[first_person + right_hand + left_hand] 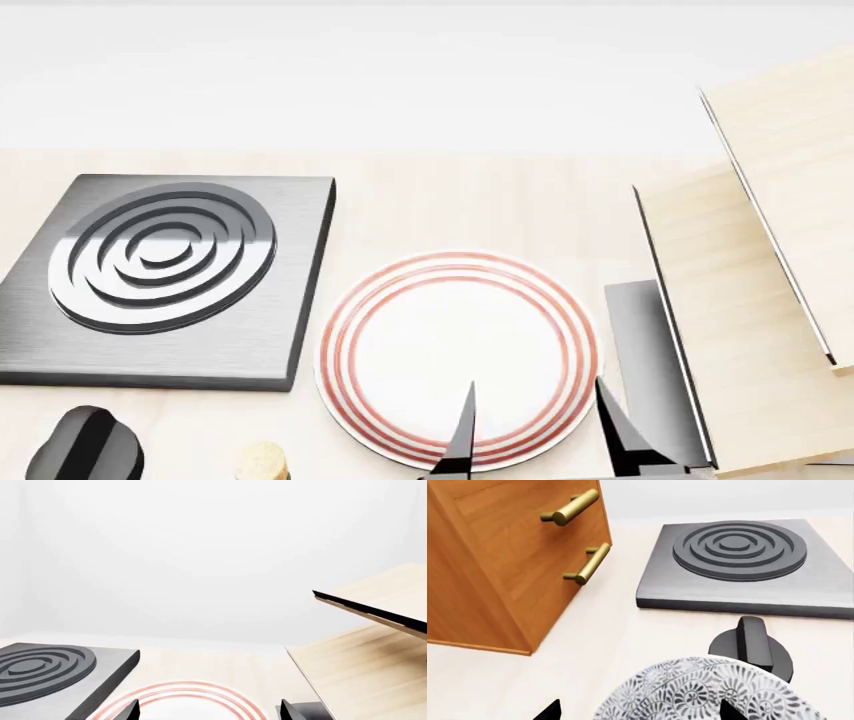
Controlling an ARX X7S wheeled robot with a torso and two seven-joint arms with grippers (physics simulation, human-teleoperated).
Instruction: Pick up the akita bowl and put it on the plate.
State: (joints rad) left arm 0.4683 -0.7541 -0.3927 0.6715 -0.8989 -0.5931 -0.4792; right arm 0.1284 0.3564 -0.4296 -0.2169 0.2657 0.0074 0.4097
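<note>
The akita bowl (694, 695), white with a dense grey-black leaf pattern, sits at the near edge of the left wrist view and does not show in the head view. My left gripper (639, 711) is open; one fingertip (727, 711) shows in front of the bowl and the other stands off its side over bare counter. The plate (461, 330), white with thin red rings, lies on the counter right of the stove. My right gripper (534, 440) is open above the plate's near rim, holding nothing. The right wrist view shows the plate (180, 697) between its fingertips.
A grey square stove burner (160, 280) with dark rings lies left of the plate, with a black knob (752, 645) just beyond the bowl. A wooden cabinet (494, 565) with brass handles stands near the bowl. Pale wooden panels (747, 300) rise right of the plate.
</note>
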